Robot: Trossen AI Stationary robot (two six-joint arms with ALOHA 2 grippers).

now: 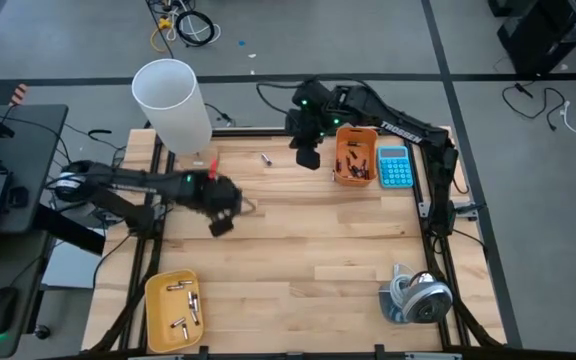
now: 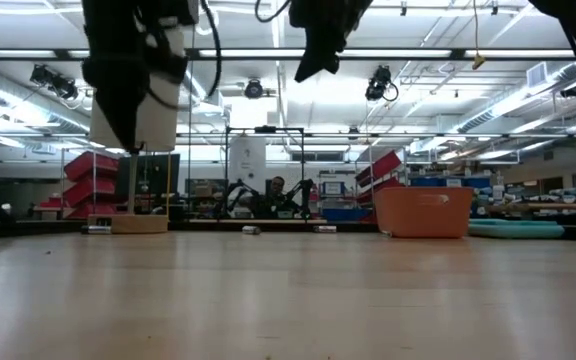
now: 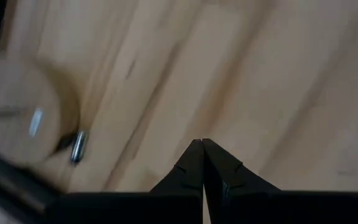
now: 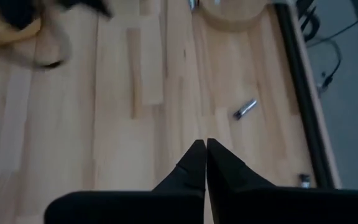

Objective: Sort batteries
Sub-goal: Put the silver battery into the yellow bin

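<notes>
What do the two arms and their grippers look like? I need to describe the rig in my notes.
Both arms are black with jointed tubular links. The right arm carries white lettering along one link and green indicator lights near its wrist. The left gripper and right gripper each have two dark, wedge-shaped fingers tapering to points.

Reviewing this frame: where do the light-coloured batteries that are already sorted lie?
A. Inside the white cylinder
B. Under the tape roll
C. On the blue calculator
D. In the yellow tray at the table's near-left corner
D: the high view shows several silvery batteries lying in the yellow tray at the near-left corner, apart from the orange bin.
</notes>
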